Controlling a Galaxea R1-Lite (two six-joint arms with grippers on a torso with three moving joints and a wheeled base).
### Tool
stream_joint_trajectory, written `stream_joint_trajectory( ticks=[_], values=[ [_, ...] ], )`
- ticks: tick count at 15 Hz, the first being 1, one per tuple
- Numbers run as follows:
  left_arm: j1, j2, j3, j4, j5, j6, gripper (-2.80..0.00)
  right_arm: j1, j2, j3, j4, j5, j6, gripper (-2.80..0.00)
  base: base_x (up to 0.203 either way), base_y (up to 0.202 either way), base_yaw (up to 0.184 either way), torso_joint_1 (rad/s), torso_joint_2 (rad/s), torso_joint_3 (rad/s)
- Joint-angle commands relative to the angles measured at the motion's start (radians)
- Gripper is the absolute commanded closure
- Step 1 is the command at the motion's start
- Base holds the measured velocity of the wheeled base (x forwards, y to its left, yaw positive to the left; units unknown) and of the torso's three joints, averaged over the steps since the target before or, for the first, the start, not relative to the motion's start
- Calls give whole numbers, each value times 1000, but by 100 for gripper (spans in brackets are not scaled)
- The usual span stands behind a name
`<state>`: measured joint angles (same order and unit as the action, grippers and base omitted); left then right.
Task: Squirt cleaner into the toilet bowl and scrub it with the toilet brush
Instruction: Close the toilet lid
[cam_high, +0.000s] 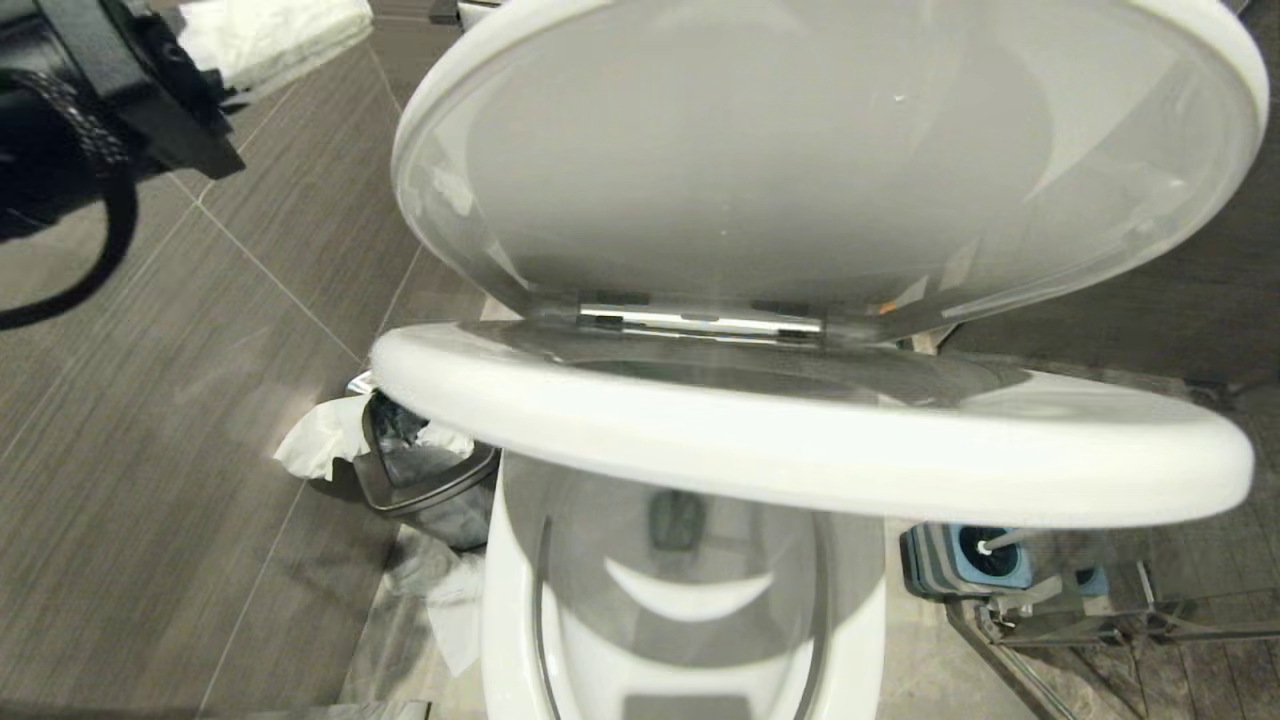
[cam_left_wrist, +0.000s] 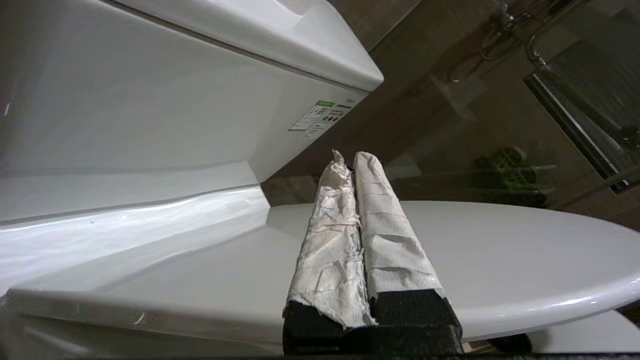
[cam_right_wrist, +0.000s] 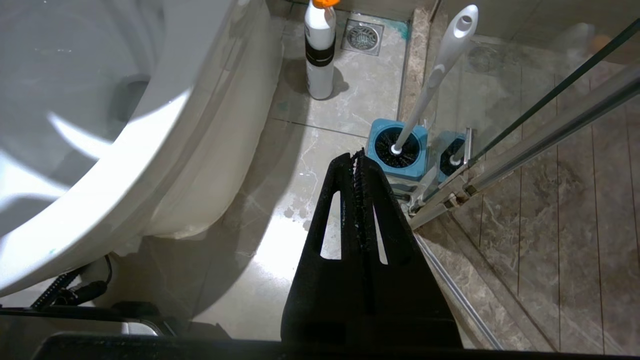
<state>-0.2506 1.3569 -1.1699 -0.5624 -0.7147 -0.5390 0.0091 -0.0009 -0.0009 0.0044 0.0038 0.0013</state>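
The toilet bowl (cam_high: 680, 610) (cam_right_wrist: 75, 100) is open below me, with the white seat ring (cam_high: 800, 440) across it and the lid (cam_high: 820, 160) tilted up behind. The cleaner (cam_right_wrist: 320, 50), a white bottle with a dark band and orange cap, stands on the floor beside the bowl. The toilet brush (cam_right_wrist: 440, 70) stands in its blue holder (cam_right_wrist: 398, 147) (cam_high: 965, 560), white handle leaning up. My right gripper (cam_right_wrist: 356, 155) hangs shut and empty above the floor, short of the holder. My left gripper (cam_left_wrist: 352, 157), its fingers wrapped in white paper, is shut and empty over a white oval toilet surface (cam_left_wrist: 500, 250).
The toilet tank (cam_left_wrist: 150, 100) rises beside the left gripper. A small steel waste bin (cam_high: 420, 480) with paper hanging out sits left of the bowl. A glass shower door and its metal rail (cam_right_wrist: 525, 140) run right behind the brush holder. A floor drain (cam_right_wrist: 362, 35) lies past the bottle.
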Motion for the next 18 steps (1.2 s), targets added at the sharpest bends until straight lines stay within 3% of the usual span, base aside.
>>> stream_joint_trajectory(
  ticks=[1,3,11,18],
  values=[
    [30,-109,-98,311,0,75,0,0,1,-1,0,1,0,0,0,0,0,0,0,0],
    [50,-161,-107,341,-26,120,0,0,1,1,0,1,0,0,0,0,0,0,0,0],
    [85,-202,-133,323,-20,117,0,0,1,0,0,1,0,0,0,0,0,1,0,11],
    [85,-246,-125,371,-22,128,0,0,1,-1,0,1,0,0,0,0,0,2,3,184]
  ],
)
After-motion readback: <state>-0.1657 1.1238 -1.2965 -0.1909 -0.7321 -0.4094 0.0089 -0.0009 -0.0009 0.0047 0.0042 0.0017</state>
